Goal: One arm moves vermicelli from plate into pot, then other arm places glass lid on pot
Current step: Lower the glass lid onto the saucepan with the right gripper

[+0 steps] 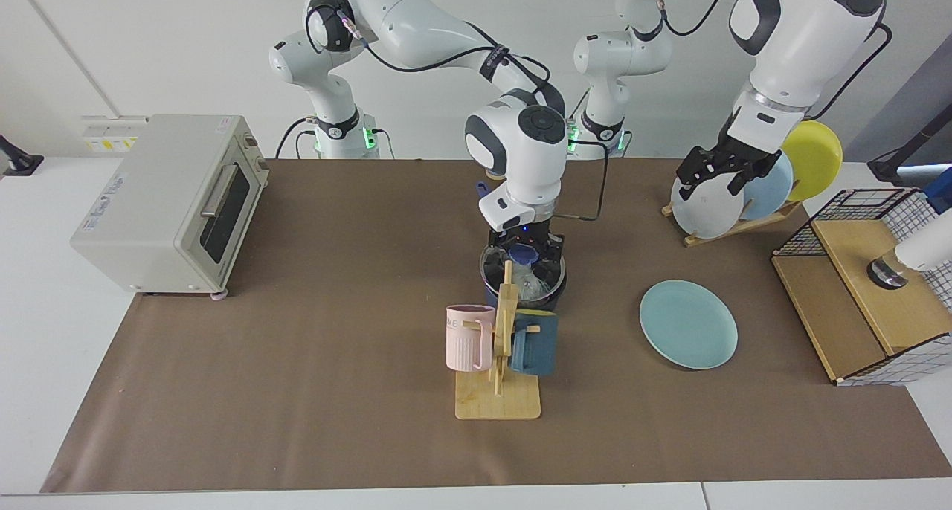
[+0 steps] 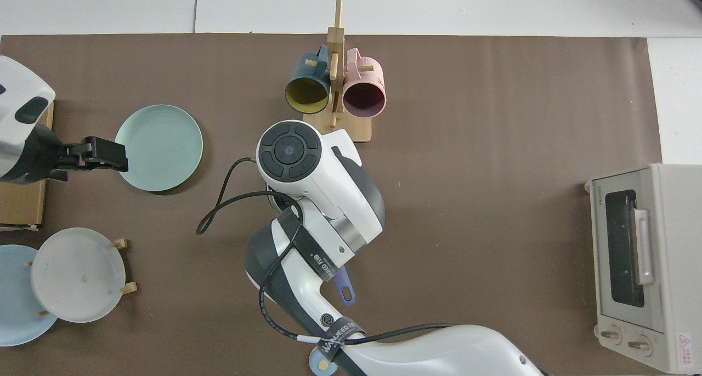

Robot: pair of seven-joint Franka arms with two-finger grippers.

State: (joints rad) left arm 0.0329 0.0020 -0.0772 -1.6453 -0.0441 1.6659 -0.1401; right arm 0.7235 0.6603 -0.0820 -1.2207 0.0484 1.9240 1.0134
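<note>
Over the pot (image 1: 552, 288), my right gripper (image 1: 523, 256) pinches the glass lid (image 1: 491, 266) by its knob, vermicelli (image 1: 532, 290) beneath; I should seat the rim level before letting go; my left gripper (image 1: 720, 171) waits, fingers parted, by the plate rack.

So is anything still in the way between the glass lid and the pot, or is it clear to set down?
Nothing visible stands in the way. The right gripper holds the glass lid by its blue knob right at the rim of the pot, with the vermicelli low inside. The mug rack hides the pot's near side. The left gripper waits by the plate rack.
</note>
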